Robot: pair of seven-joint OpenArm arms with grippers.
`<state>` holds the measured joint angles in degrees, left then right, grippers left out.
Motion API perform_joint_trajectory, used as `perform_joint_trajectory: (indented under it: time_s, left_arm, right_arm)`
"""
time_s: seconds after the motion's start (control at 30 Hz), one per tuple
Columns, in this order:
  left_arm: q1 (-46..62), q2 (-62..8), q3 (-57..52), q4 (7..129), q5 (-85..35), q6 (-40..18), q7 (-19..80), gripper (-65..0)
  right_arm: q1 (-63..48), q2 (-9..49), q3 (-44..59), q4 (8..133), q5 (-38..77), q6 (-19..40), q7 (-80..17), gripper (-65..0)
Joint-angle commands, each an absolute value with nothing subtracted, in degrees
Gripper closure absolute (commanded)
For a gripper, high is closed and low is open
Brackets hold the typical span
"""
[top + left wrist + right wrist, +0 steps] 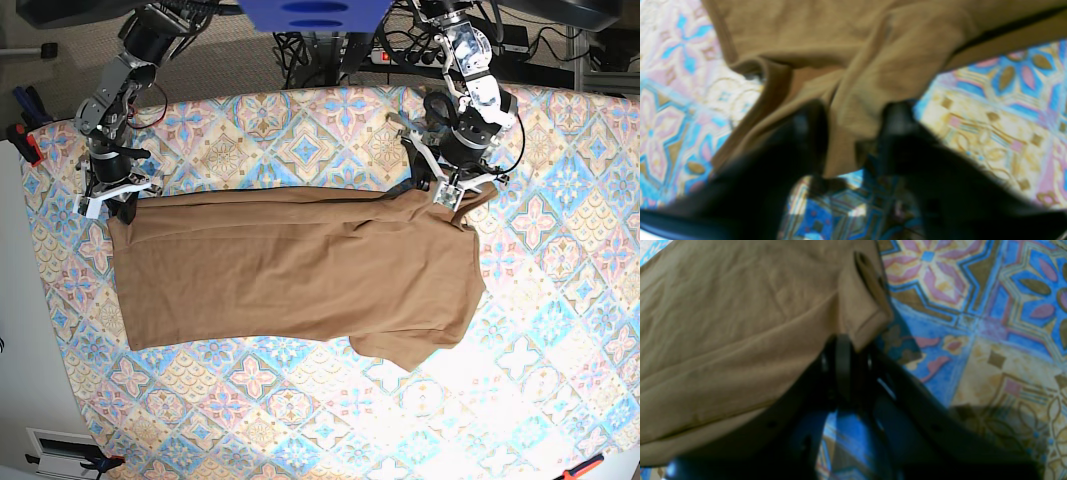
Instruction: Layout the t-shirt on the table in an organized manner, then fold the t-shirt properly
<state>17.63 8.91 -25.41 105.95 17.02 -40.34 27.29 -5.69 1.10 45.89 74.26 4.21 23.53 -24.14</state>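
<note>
The worktop, under pastel tile-pattern cloth, carries the plain tan-brown soft fabric t-shirt, long axis crosswise between both arms. The right pincer is clamped on the hem corner. The left pincer stands at the collar-end edge. Its wrist view shows fabric between parted jaws; whether it grips cannot be told. The base view hides both

A robotics lab or test room is indicated. A wide table covered in a pastel blue, pink and cream tile-pattern cloth is flanked by two black and white robot arms mounted at its far edge. Behind them, tangled black cables and a white power strip are seen on grey carpet.
</note>
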Motion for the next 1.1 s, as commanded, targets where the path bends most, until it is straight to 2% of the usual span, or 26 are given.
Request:
perform_joint_trajectory:
  time_s: [0.0, 0.1, 0.3, 0.63, 0.9, 1.07]
  left_arm:
    - [17.3, 9.0, -25.5, 106.8, 16.5, -40.0, 26.2, -13.9]
    - [17.5, 9.0, -25.4, 106.8, 17.8, -40.0, 26.2, 0.0]
    - [19.5, 9.0, -25.4, 107.3, 19.0, -40.0, 26.1, 0.0]
    - [26.3, 9.0, -23.5, 118.5, 18.9, -40.0, 26.0, 0.0]
    - [23.9, 9.0, -23.3, 121.3, 19.3, -40.0, 25.8, 0.0]
    - [21.0, 9.0, -18.0, 121.3, 28.4, -40.0, 25.8, 0.0]
  right_arm:
    - [-5.9, 1.1, 45.7, 73.5, 0.0, 21.6, -30.4, 0.0]
    - [-5.9, 1.1, 45.7, 73.5, 0.0, 21.6, -30.4, 0.0]
    - [-5.9, 1.1, 45.7, 73.5, 0.0, 21.6, -30.4, 0.0]
    - [-5.9, 1.1, 45.7, 73.1, 0.0, 21.6, -30.4, 0.0]
    - [-5.9, 1.1, 45.7, 73.1, 0.0, 21.6, -30.4, 0.0]
    - [-5.9, 1.3, 45.7, 73.1, 0.0, 21.6, -30.4, 0.0]
